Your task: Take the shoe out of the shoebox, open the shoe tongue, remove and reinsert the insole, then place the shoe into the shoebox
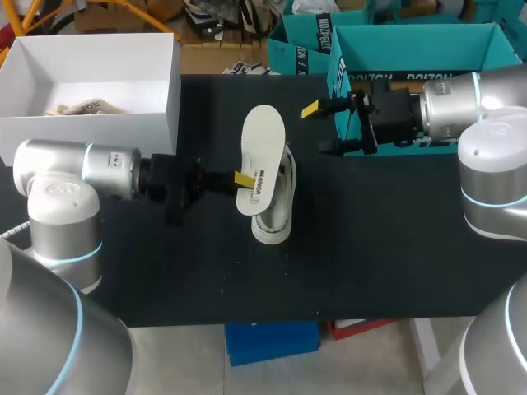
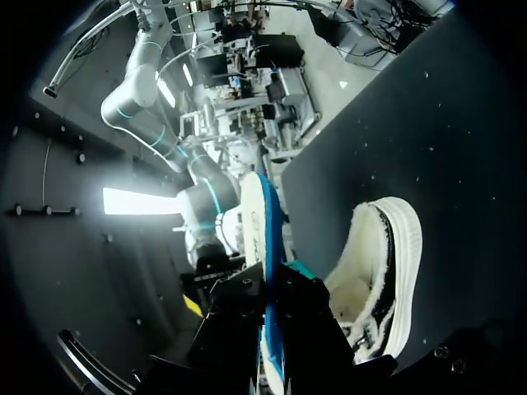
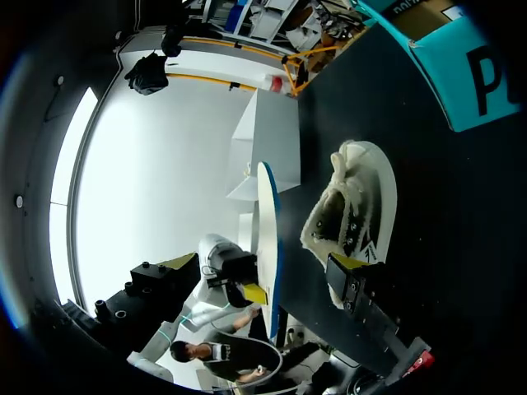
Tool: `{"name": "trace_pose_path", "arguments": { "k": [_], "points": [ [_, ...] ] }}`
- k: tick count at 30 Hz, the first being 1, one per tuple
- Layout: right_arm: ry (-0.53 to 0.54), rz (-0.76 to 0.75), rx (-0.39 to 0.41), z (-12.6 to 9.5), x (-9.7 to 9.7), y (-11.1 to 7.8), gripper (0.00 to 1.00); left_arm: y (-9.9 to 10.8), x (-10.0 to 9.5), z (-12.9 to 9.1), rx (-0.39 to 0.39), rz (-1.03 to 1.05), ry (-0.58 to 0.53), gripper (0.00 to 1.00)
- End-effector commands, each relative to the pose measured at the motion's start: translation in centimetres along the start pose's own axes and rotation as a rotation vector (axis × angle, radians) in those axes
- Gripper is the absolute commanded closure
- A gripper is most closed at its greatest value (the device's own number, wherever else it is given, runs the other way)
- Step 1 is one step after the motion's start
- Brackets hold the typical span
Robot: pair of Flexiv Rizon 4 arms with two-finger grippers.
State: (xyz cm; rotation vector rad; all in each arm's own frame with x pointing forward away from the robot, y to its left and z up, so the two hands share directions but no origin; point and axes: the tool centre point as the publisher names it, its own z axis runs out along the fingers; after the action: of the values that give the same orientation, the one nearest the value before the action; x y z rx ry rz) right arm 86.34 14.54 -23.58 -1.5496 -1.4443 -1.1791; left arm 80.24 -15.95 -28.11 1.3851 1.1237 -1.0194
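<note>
Print shows in two places, and it is only placed here, not spelled out. The white insole [image 1: 262, 156] carries a short line of small dark lettering on its pale face near the heel end; in the left wrist view the same mark shows as a small dark smudge on the insole [image 2: 254, 220], too small to make out. The teal box [image 1: 412, 51] at the desk's far right bears a row of large black capitals along its front wall, upright in the head view. In the right wrist view one big black letter shows on the teal box [image 3: 461, 82], cut off at the edge.
</note>
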Motion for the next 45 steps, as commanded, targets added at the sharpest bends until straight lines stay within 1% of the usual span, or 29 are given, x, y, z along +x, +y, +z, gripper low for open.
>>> {"name": "trace_pose_path", "arguments": {
  "k": [1,3,6,10,12,19,24,27,36,43,44,45],
  "points": [
    [0.001,0.0,-0.004,0.2,-0.1,0.0,0.0,0.0,0.0,0.2,-0.003,0.003,0.003,1.0],
    [0.001,0.0,-0.004,0.2,-0.1,0.0,0.0,0.0,0.0,0.2,-0.003,0.003,0.003,1.0],
    [0.036,-0.018,0.031,1.1,-1.0,0.2,0.0,0.0,0.0,0.2,-0.003,0.003,0.003,1.0],
    [0.074,-0.045,0.063,2.1,-1.7,-0.1,0.0,0.0,0.0,0.2,-0.003,0.003,0.003,1.0],
    [0.089,-0.052,0.067,2.6,-2.0,-0.5,0.0,0.0,0.0,0.2,-0.003,0.003,0.003,1.0],
    [0.113,-0.075,0.063,4.1,-1.4,-1.5,0.0,0.0,0.0,0.2,-0.003,0.003,0.003,1.0],
    [0.122,-0.081,0.041,4.8,-0.8,-1.9,0.0,0.0,0.0,0.2,-0.003,0.003,0.003,1.0],
    [0.126,-0.076,0.037,5.6,-0.7,-2.3,0.0,0.0,0.0,0.2,-0.003,0.003,0.003,1.0],
    [0.14,-0.071,0.053,8.0,-0.5,-2.3,0.0,0.0,0.0,0.2,-0.003,0.003,0.003,1.0],
    [0.147,-0.061,0.06,9.1,-0.6,-2.4,0.0,0.0,0.0,0.2,-0.003,0.003,0.003,1.0],
    [0.148,-0.059,0.06,9.2,-0.8,-2.3,0.04,0.0,0.0,0.2,-0.003,0.003,0.003,1.0],
    [0.15,-0.057,0.06,9.3,-0.8,-2.3,0.1,0.0,0.0,0.2,-0.003,0.003,0.003,1.0]
  ]
}}
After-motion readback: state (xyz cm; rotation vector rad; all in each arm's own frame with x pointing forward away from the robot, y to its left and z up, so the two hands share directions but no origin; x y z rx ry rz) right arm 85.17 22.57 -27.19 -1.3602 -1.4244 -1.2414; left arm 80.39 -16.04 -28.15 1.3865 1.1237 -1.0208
